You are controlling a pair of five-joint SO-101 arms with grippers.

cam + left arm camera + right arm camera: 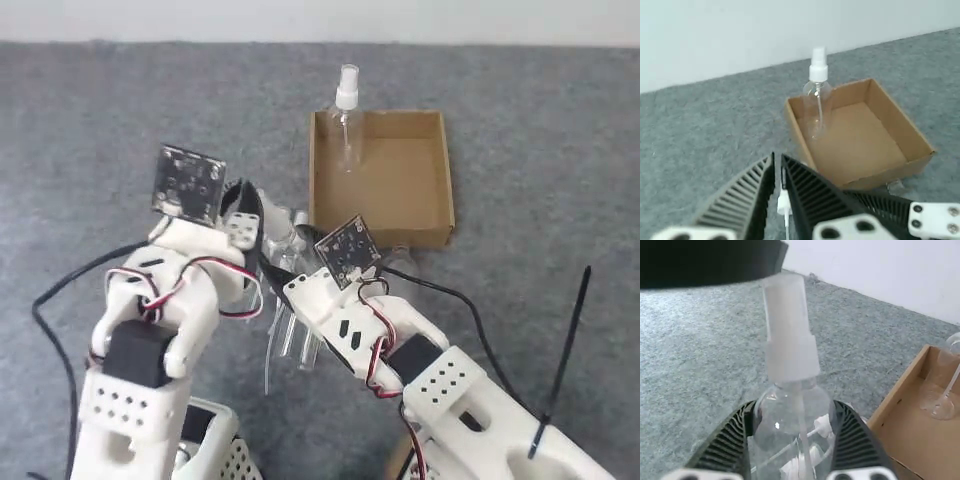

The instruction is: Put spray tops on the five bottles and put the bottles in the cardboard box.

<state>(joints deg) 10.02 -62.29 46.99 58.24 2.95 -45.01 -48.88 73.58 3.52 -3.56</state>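
Right gripper (792, 410): jaws spread to the width of the held bottle (785, 427) and clamped on its clear body from both sides. The bottle's long axis runs out past the fingertips, with the spray top (790, 345) seated on its neck at the far end. Its tilt against the table cannot be told, since the arms cover it in the high view. Left gripper (777, 160): jaws drawn to a narrow slit with no spray top pinched in it. The right wrist view shows this gripper as a black mass meeting the spray head's end. The cardboard box (400, 185) sits beyond both arms. The boxed bottle (347, 125) stands upright in its far-left corner with its spray head up. The high view adds loose spray tops (290, 340) lying on the grey carpet (540, 150) between the arms, with their tubes roughly parallel. A clear bottle-like shape (402, 258) sits just beside the box's near wall, too hidden to identify.
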